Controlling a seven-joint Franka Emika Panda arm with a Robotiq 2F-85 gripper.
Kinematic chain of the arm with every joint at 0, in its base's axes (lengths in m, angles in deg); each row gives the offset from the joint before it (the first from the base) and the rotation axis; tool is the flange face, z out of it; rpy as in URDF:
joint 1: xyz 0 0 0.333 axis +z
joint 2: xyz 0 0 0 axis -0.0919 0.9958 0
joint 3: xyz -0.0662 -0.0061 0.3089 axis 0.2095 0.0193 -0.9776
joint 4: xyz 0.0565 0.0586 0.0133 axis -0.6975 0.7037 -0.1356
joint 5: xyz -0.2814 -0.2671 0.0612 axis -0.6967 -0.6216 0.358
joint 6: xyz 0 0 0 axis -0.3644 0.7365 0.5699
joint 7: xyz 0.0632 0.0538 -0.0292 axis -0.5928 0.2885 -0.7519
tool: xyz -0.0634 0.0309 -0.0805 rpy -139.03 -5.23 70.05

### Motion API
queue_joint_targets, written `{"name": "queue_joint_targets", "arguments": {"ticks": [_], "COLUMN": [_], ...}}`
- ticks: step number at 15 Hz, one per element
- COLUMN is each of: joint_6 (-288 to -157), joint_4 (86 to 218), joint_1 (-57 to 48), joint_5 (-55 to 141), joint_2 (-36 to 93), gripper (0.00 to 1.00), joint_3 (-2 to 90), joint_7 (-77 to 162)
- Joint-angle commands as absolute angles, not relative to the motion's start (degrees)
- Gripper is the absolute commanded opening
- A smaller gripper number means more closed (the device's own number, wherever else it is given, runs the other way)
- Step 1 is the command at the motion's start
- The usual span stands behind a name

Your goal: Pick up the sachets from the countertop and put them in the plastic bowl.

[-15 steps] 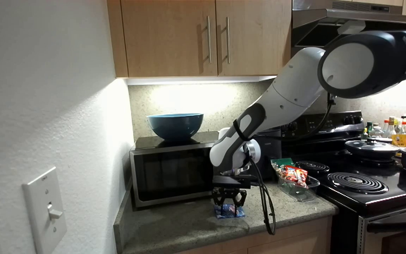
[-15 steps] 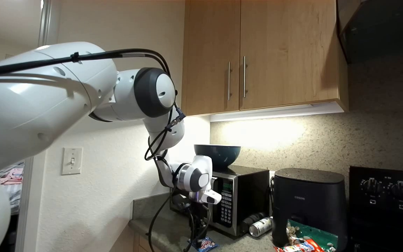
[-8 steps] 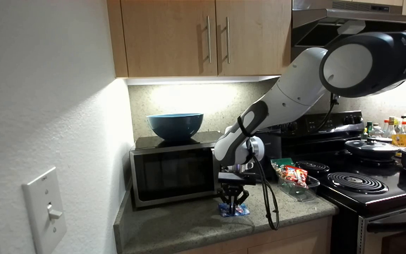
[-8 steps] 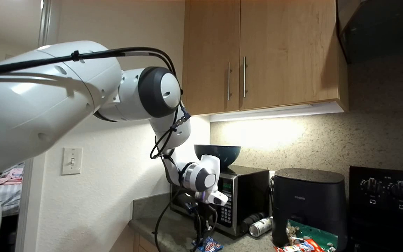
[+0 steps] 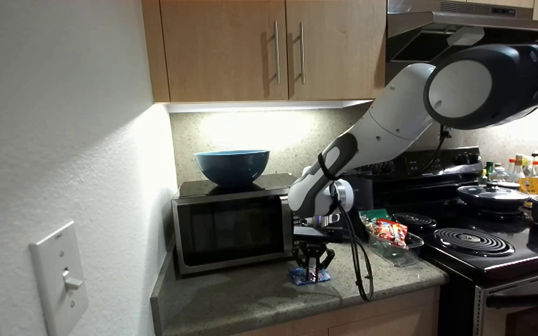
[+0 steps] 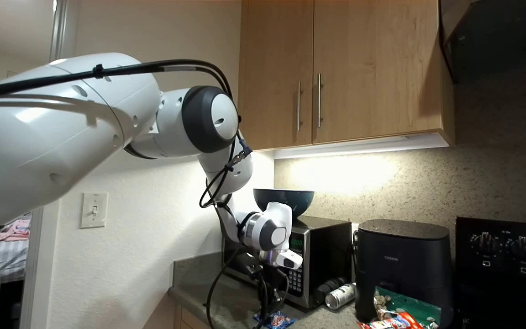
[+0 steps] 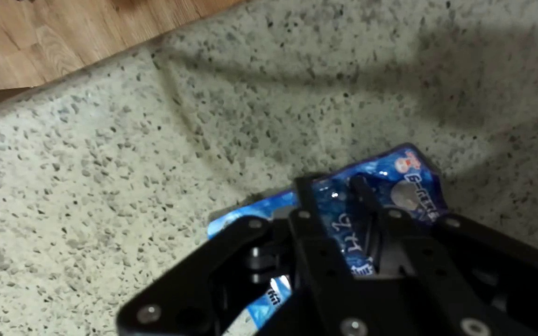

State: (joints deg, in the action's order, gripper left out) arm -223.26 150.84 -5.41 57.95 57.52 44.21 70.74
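1. Your fingers point down over the blue sachet, parted by a narrow gap, with its printed face showing between them in the wrist view
2. Whether their tips touch the sachet, you cannot tell
3. The blue sachet lies on the speckled table, near the front edge and in front of the microwave, partly hidden from you by the fingers
4. Well apart from it, on the same table, you have the clear plastic bowl, just beside the black stove
5. In that bowl you see a green packet and a red-orange sachet, both rising above the rim
6. You find the opaque blue bowl on top of the microwave in both exterior views
7. In an exterior view, a drinks can lies on its side between the microwave and your black Cosori air fryer
8. Over on the stove you have a lidded pan
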Motion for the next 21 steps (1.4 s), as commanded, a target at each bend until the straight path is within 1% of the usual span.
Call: {"name": "queue_joint_targets", "arguments": {"ticks": [1,7,9,17,18,19,21], "joint_6": [-224.8,-228.1,-228.8,-222.4,-221.3,-219.9,-218.1], "joint_4": [153.4,153.6,151.1,142.0,141.0,139.8,137.9], "joint_1": [-4.7,-4.3,-4.3,-5.4,-5.4,-5.7,-6.1], "joint_5": [58.5,58.9,59.3,59.0,59.0,59.1,59.2], "joint_2": [55.5,55.5,57.4,64.0,64.8,65.6,66.3], "gripper": [0.57,0.96,1.00,1.00,0.96,0.74,0.70], "joint_3": [44.9,45.6,45.8,46.0,46.1,46.0,45.8], "joint_7": [70.3,71.6,73.5,77.5,77.9,78.2,78.7]}}
